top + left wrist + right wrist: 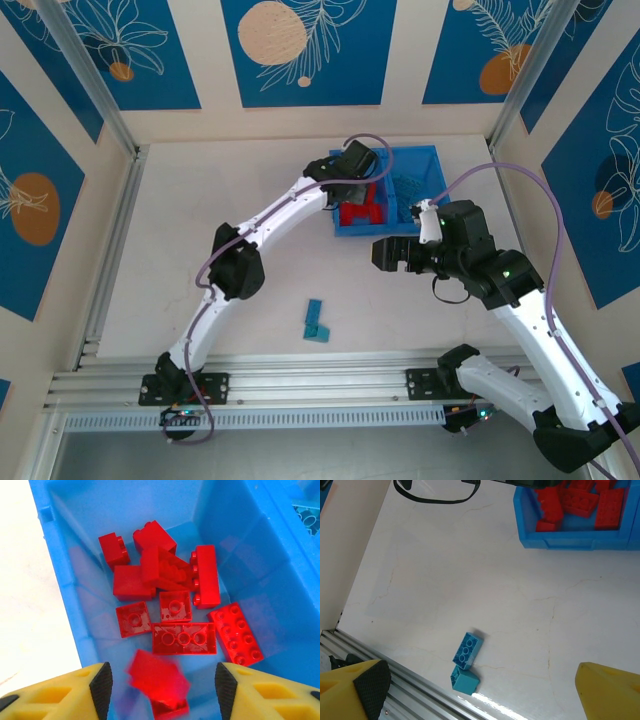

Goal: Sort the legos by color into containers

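My left gripper (163, 685) hangs open over the left compartment of the blue bin (65, 570). A blurred red lego (157, 677) sits loose between its fingers, touching neither pad. Below it lie several red legos (170, 580) on the compartment floor. Light blue legos (307, 520) show in the right compartment past the middle wall. From above, the left gripper (352, 165) is over the bin (420, 165). My right gripper (385, 252) is open above the table in front of the bin. Two light blue legos (468, 650) lie touching on the table, off to the side of the right gripper (477, 685).
An aluminium rail (300, 385) runs along the near table edge, close to the two blue legos (316, 322). The left arm (270, 220) stretches diagonally across the table's middle. Walls close the table at the left, back and right.
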`<move>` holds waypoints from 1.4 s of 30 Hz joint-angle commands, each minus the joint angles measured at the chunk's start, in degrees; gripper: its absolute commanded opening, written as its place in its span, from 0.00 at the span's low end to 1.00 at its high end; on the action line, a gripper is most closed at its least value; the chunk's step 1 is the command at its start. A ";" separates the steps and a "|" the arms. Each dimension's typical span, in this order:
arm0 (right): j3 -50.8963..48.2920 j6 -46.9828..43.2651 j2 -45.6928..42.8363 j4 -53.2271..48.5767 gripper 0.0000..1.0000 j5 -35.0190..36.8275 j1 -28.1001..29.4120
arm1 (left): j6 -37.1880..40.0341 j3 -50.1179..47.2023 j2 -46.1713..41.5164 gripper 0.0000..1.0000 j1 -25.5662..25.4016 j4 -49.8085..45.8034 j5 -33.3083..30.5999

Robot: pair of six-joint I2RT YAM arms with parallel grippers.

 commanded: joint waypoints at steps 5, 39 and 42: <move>-1.35 2.27 0.08 -0.01 0.97 0.95 -0.36 | 2.56 1.19 -9.83 0.60 -1.80 1.82 0.07; 3.02 24.38 52.27 13.13 0.92 8.29 30.64 | 63.44 -95.06 -108.42 1.00 -2.07 9.60 31.52; 4.00 25.43 54.63 13.67 0.80 8.43 31.52 | 63.38 -96.28 -108.90 1.00 -2.12 10.57 31.56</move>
